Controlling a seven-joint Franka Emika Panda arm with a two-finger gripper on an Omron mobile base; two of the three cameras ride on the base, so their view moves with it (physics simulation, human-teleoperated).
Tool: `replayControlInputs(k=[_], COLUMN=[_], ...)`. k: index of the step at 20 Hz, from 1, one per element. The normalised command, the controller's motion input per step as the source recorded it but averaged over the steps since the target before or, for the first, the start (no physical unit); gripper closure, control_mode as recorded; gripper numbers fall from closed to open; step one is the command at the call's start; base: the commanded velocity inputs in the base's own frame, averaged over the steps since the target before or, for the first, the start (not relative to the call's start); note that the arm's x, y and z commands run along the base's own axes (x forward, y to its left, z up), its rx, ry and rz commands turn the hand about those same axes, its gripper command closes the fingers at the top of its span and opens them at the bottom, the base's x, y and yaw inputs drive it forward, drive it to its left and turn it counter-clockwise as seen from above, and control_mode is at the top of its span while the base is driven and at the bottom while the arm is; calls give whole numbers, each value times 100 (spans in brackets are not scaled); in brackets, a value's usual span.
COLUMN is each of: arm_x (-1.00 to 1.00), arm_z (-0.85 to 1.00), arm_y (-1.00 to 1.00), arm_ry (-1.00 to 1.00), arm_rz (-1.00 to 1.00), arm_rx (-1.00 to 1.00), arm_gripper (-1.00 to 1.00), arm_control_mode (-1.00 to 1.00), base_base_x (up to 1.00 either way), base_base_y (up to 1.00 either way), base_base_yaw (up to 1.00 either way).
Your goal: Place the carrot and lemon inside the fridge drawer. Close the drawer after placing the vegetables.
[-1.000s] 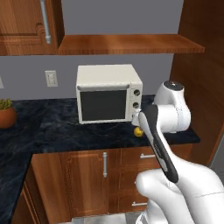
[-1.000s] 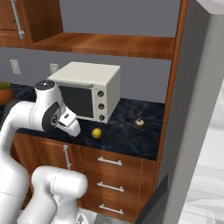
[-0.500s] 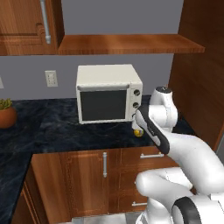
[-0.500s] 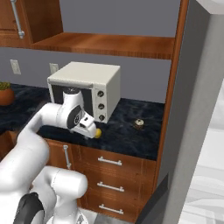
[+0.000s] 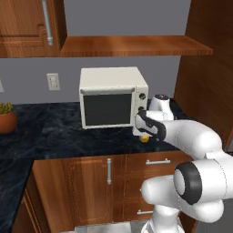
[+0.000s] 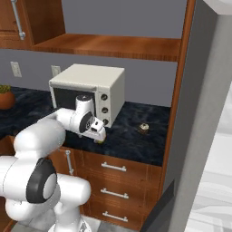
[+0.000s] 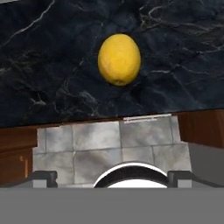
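The lemon [image 7: 119, 59] is a bright yellow oval lying on the dark marble counter [image 7: 52, 65]. In the hand view it sits above my open gripper [image 7: 113, 177], with nothing between the fingertips [image 7: 42, 176]. From the left base view, my gripper [image 5: 141, 131] hovers just over the lemon [image 5: 145, 139], in front of the toaster oven's right corner. In the right base view the gripper [image 6: 98, 134] hangs directly above the lemon [image 6: 97, 141] without touching it. The carrot and the fridge drawer are out of view.
A white toaster oven [image 5: 111, 98] stands on the counter right behind the hand. A small brown cupcake with a whitish top lies further right. A potted plant [image 5: 6, 117] sits far left. Wooden drawers [image 6: 113, 167] run below the counter edge, and a tall grey panel [image 6: 206, 113] stands at the right.
The arm has stretched forward and dropped lower, carrying the hand sideways until it is over the lemon. The jaws stayed open and the lemon has not moved.
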Motion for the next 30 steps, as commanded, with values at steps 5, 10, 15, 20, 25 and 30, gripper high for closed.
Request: replayControlInputs(k=[5,10,15,20,25,30], arm_x=[54,51,41,32,8,0], arm_z=[-27,-31,-36,-26,-29,-35], arm_y=[-8,-6,-5,-12,-2,2], arm_ry=[7,9,8,5,5,1], arm_rz=[7,7,6,4,0,0], arm_rx=[0,0,0,0,0,0], arm_gripper=[-100,-100,-100,-100,-100,100], arm_control_mode=[-100,-100,-100,-100,-100,-100], base_base_x=[0,0,0,0,0,0], base_base_y=[0,0,0,0,0,0], base_base_yaw=[0,0,0,0,0,0])
